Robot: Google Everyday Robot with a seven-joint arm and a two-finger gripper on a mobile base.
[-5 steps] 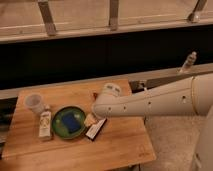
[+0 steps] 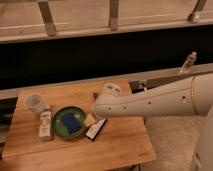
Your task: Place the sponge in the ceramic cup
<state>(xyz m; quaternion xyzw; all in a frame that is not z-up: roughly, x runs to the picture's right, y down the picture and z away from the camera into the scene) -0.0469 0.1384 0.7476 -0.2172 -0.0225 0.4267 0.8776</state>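
The blue sponge (image 2: 72, 123) lies on the green plate (image 2: 57, 128) at the front left of the wooden table. The white ceramic cup (image 2: 34, 103) stands upright near the table's left edge, behind and to the left of the plate. My white arm reaches in from the right, and its gripper (image 2: 92, 118) hangs well above the table just right of the plate, a short way from the sponge and well right of the cup. The arm's bulky end hides most of the gripper.
A white labelled bottle (image 2: 45, 124) stands between the cup and the plate. A black-and-white packet (image 2: 96, 129) lies just right of the plate, under the gripper. The table (image 2: 120, 145) ends close in front and to the right. A dark counter runs behind.
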